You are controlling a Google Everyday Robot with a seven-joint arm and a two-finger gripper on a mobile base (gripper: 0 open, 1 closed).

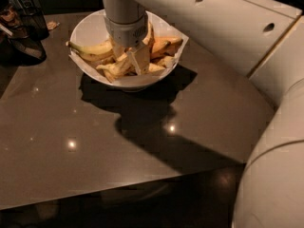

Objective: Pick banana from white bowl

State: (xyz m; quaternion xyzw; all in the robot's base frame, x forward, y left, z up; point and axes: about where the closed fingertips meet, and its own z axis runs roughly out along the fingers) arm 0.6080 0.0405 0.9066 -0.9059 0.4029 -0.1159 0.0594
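White bowl [80, 30] near far edge of bench [95, 146]. Claw [137, 63] down inside bowl, beside banana [97, 49]; grip state unclear.

Cream gripper [130, 57] down in the white bowl [87, 28], white paper lining [180, 41]; bananas [95, 50] pale yellow to orange; counter [57, 127] glossy grey-brown.
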